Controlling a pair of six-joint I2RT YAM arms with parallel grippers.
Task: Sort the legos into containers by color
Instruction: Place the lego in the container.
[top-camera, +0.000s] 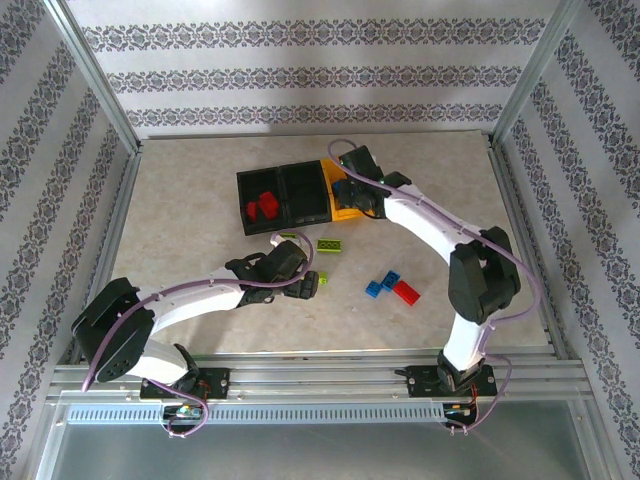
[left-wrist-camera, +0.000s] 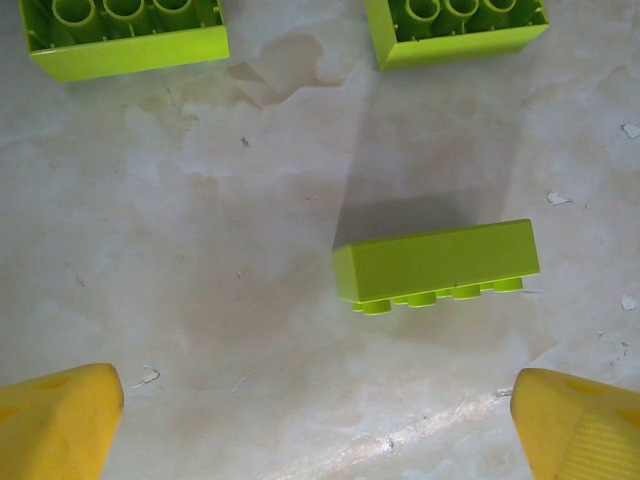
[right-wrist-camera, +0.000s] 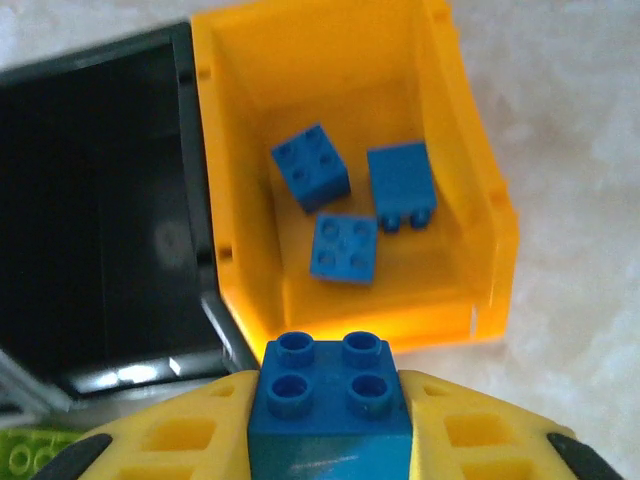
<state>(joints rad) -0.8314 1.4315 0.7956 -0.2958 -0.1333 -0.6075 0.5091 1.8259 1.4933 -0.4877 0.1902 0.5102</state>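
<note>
Studded blue lego (right-wrist-camera: 330, 385) in R claw (right-wrist-camera: 330, 432) (glossy plastic), yellow bin (right-wrist-camera: 487, 250) beyond.

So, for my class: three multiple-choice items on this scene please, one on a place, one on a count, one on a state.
1. How many blue bricks lie inside the yellow bin? A one. B three. C five.
2. Which bin holds red bricks? A the yellow bin. B the middle black bin. C the left-end black bin.
3. The right claw is: A shut on a blue brick. B open. C shut and empty.
Answers: 1 B, three lie on its floor; 2 C, red shows inside it from above; 3 A, its fingers clamp the brick.
</note>
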